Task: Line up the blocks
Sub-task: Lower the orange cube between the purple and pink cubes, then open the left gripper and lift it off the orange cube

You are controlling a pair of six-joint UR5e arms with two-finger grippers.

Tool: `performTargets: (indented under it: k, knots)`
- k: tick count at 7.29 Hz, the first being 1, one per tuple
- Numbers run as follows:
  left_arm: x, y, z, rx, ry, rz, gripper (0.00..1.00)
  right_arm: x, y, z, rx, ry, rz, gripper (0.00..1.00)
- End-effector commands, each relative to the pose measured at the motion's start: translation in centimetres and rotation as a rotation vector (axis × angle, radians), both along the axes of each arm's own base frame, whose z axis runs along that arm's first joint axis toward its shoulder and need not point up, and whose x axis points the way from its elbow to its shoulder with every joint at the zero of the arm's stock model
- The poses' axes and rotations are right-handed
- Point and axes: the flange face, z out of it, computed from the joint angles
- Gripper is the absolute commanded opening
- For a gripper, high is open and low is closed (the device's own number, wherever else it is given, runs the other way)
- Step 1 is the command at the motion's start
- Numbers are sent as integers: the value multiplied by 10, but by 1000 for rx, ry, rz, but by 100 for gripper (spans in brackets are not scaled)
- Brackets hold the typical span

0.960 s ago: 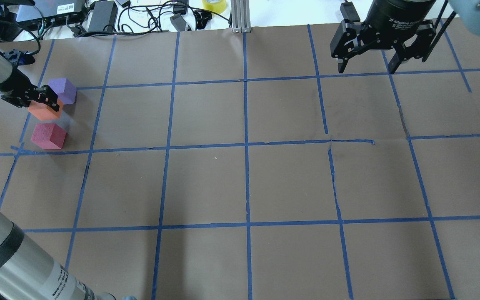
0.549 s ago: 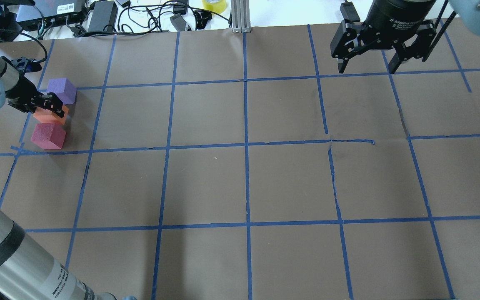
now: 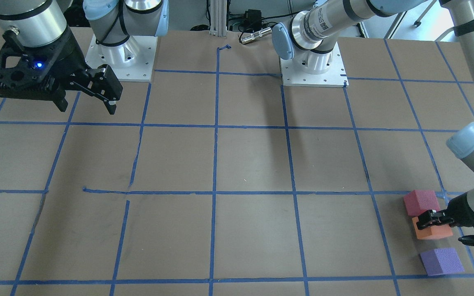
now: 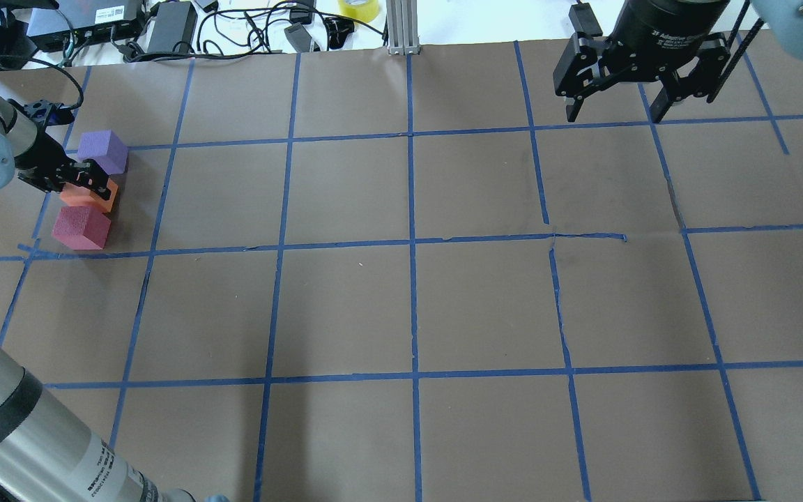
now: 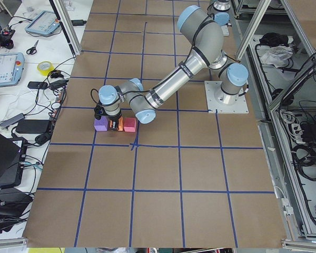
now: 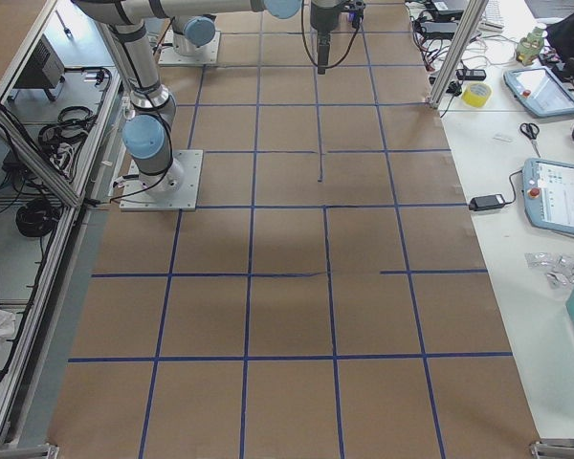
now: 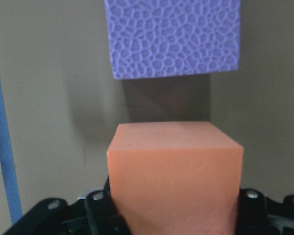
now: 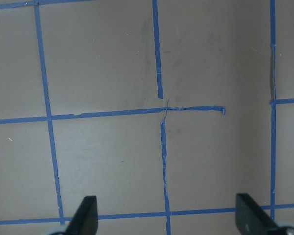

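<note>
My left gripper point(image 4: 84, 183) is shut on the orange block point(image 4: 89, 199) at the table's far left. It holds the block low between the purple block point(image 4: 103, 151) and the pinkish-red block point(image 4: 81, 227). The three stand roughly in a row. In the front-facing view the orange block point(image 3: 434, 232) sits close against the pinkish-red block point(image 3: 421, 202), with a gap to the purple block point(image 3: 442, 261). The left wrist view shows the orange block point(image 7: 174, 176) between the jaws and the purple block point(image 7: 175, 36) ahead. My right gripper point(image 4: 610, 113) is open and empty, high over the far right.
Brown paper with a blue tape grid point(image 4: 412, 244) covers the table. Cables, power adapters point(image 4: 171, 24) and a yellow tape roll point(image 4: 358, 8) lie beyond the far edge. An aluminium post point(image 4: 401, 28) stands there. The arm bases point(image 3: 313, 68) are bolted on the robot's side.
My left gripper has carried the orange block a little to the right and nearer the pinkish-red block, narrowing the gap between them. The right arm has not moved.
</note>
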Motion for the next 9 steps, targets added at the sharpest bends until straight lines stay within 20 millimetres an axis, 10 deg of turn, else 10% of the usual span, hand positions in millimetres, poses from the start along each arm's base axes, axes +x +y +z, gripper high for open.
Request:
performTargets:
  k: [1,3,7,9]
  knots:
    - [-1,-1,-3,2,-1,4,19,0,-1,1,-11,0,1,100]
    - [1,-1,3,-5,-7,5,100,-1,-1,1,-12,0,-2,100]
    - [-19,6,73,-41,-31,5,100,-18,-5,1,-6,0,-37,100]
    - [-56,33,154,-12,-13,-16,100,-18,-5,1,-9,0,-37,100]
